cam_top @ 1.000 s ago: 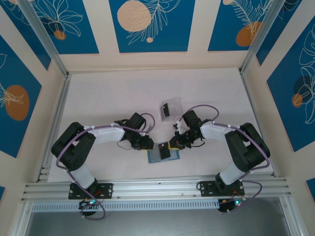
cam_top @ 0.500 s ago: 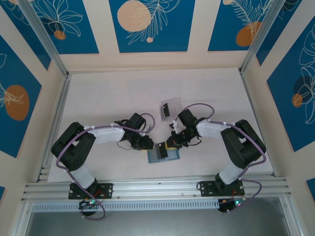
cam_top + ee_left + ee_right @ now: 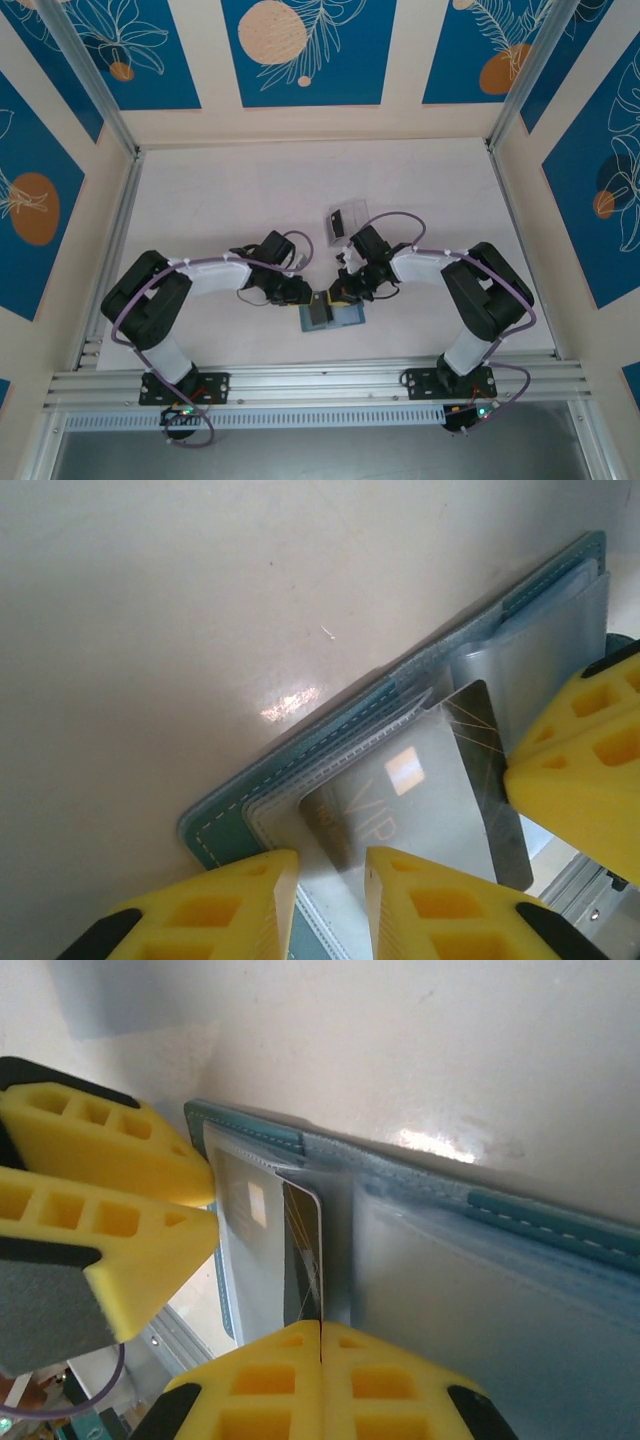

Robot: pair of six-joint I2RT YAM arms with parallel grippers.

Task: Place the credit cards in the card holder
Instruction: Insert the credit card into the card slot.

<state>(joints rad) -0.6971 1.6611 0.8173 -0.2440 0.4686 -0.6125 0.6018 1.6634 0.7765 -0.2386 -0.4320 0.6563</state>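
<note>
Near the front edge of the surface [image 3: 220,200], the teal card holder [image 3: 340,320] is laid open and flat between the two arms; a grey credit card [image 3: 420,800] marked VIP is pinched edge-on in the clenched jaws of the right gripper [image 3: 320,1335], and its far end appears partly tucked under a clear pocket [image 3: 250,1260]; the left gripper [image 3: 330,870] is set at the holder's edge with jaws narrowly parted, though whether anything is nipped there cannot be told. The card could be bowed or jammed if it is driven at a slant against the pocket lip; the soft holder could be shoved along the smooth pale surface if it is not pressed down firmly; the grippers, set close together, could be knocked against each other. Farther back a clear plastic box [image 3: 347,220] is seen; beyond it the space is enclosed by cream walls [image 3: 405,60] bearing blue leaf-patterned panels [image 3: 300,50] and framed by aluminium rails [image 3: 85,75].
</note>
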